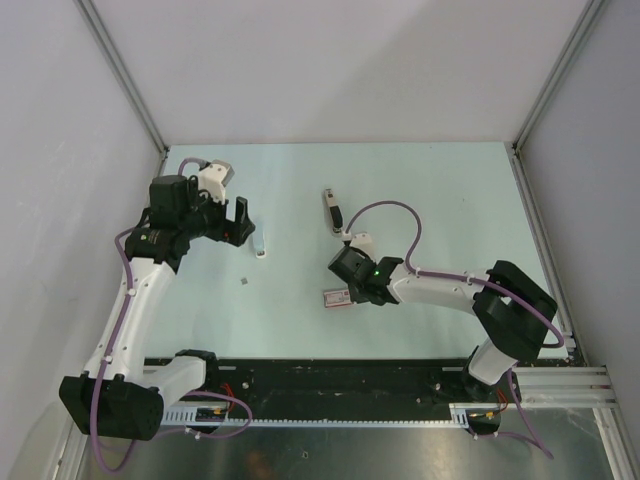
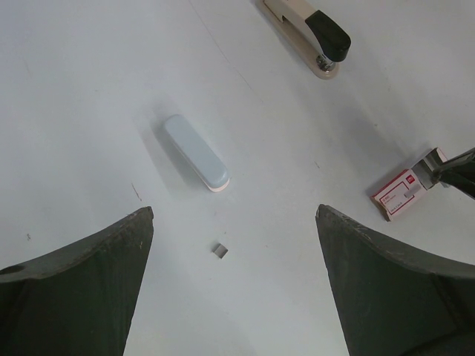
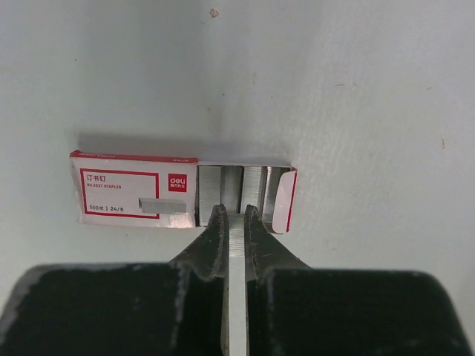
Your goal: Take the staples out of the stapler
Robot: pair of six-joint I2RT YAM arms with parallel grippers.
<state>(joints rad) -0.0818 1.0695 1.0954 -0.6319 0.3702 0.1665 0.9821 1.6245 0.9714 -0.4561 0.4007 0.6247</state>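
Observation:
The stapler (image 1: pixel 333 210) (image 2: pixel 312 33), beige with a black top, lies at the back middle of the table. My right gripper (image 3: pixel 234 211) (image 1: pixel 352 290) is shut on a grey strip of staples (image 3: pixel 236 252), its tip at the open end of the pink-and-white staple box (image 3: pixel 133 189) (image 1: pixel 337 296). More staples (image 3: pixel 211 189) show inside the box. One tiny staple piece (image 2: pixel 218 250) (image 1: pixel 246 281) lies loose on the table, just ahead of my left gripper (image 2: pixel 234 215) (image 1: pixel 240 215), which hangs open and holds nothing.
A small grey-and-white oblong part (image 2: pixel 196 152) (image 1: pixel 260 248) lies on the table between the left gripper and the stapler. The staple box (image 2: pixel 401 194) sits right of it. Walls with metal posts close the table's back and sides.

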